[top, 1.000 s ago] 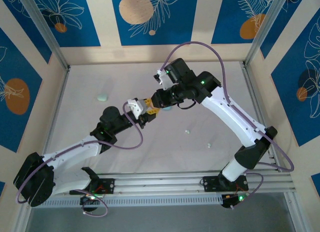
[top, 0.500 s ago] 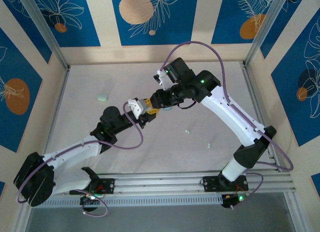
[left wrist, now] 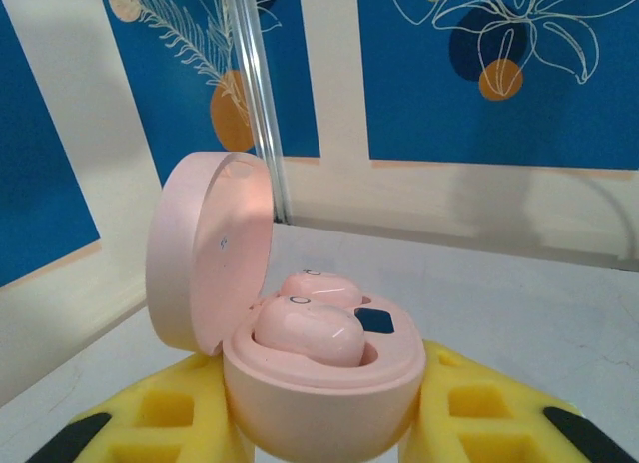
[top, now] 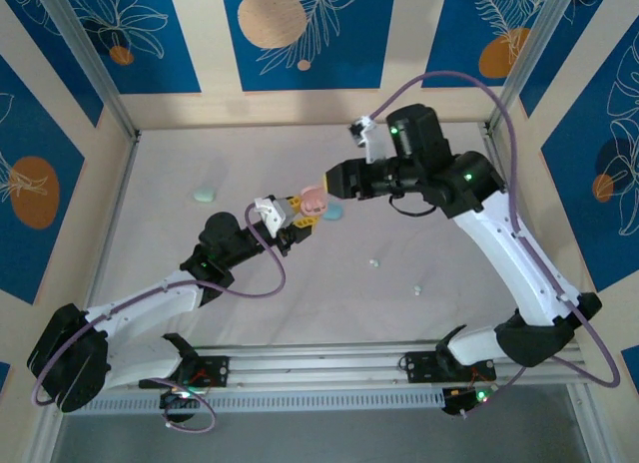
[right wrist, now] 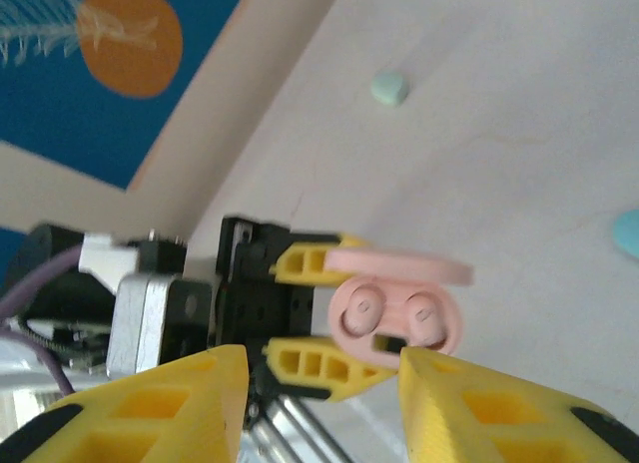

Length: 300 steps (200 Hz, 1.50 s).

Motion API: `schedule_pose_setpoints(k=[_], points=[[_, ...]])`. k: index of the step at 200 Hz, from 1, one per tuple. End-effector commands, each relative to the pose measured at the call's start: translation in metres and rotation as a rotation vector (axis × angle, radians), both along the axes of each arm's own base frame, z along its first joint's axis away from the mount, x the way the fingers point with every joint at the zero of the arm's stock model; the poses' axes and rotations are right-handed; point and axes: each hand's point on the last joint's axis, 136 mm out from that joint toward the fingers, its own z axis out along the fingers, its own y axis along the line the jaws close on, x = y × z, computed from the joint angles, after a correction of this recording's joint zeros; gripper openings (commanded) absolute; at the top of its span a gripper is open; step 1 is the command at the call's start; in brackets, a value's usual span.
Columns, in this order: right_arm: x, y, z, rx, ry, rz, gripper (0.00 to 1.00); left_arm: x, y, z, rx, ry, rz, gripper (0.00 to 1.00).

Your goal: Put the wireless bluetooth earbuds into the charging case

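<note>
Our left gripper (left wrist: 319, 438) is clamped on the pink case (left wrist: 319, 398). Its lid (left wrist: 205, 248) stands up at left of frame, and both earbuds (left wrist: 305, 331) sit in their wells at centre. Our right gripper (right wrist: 321, 398), low in its wrist view, is parted and empty. The case lies ahead, right of the gap's middle and clear of the fingers. We judge closing the lid falls to the right arm.
</note>
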Motion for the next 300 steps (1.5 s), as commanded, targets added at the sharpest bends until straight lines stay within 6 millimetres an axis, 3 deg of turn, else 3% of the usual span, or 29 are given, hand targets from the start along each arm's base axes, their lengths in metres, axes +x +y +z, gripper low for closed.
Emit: schedule_pose_setpoints(k=[1, 23, 60, 88, 132, 168, 202, 272, 300], points=[[0.025, 0.000, -0.004, 0.068, 0.053, -0.045, 0.46, -0.016, -0.006, 0.034, -0.054, -0.100, -0.068, 0.32], [0.037, 0.008, -0.011, 0.087, 0.107, -0.021, 0.47, -0.022, -0.008, 0.037, -0.058, -0.094, -0.100, 0.32], [0.036, 0.027, -0.030, 0.069, 0.219, 0.088, 0.50, -0.024, -0.007, 0.043, -0.078, -0.089, -0.098, 0.32], [0.023, 0.034, -0.039, 0.077, 0.270, 0.171, 0.51, -0.020, -0.003, 0.050, -0.110, -0.092, -0.066, 0.33], [-0.004, 0.029, -0.039, 0.194, 0.336, 0.249, 0.56, -0.016, -0.001, 0.060, -0.171, -0.085, -0.049, 0.33], [-0.011, 0.022, -0.042, 0.282, 0.415, 0.258, 0.59, -0.018, -0.003, 0.067, -0.194, -0.089, -0.072, 0.33], [-0.017, 0.028, -0.038, 0.371, 0.467, 0.338, 0.60, -0.020, -0.007, 0.072, -0.206, -0.084, -0.100, 0.34], [-0.022, 0.029, -0.033, 0.472, 0.544, 0.429, 0.46, -0.021, -0.012, 0.074, -0.208, -0.074, -0.127, 0.34], [-0.021, 0.027, -0.033, 0.479, 0.540, 0.428, 0.31, -0.019, -0.013, 0.070, -0.191, -0.062, -0.124, 0.36]])
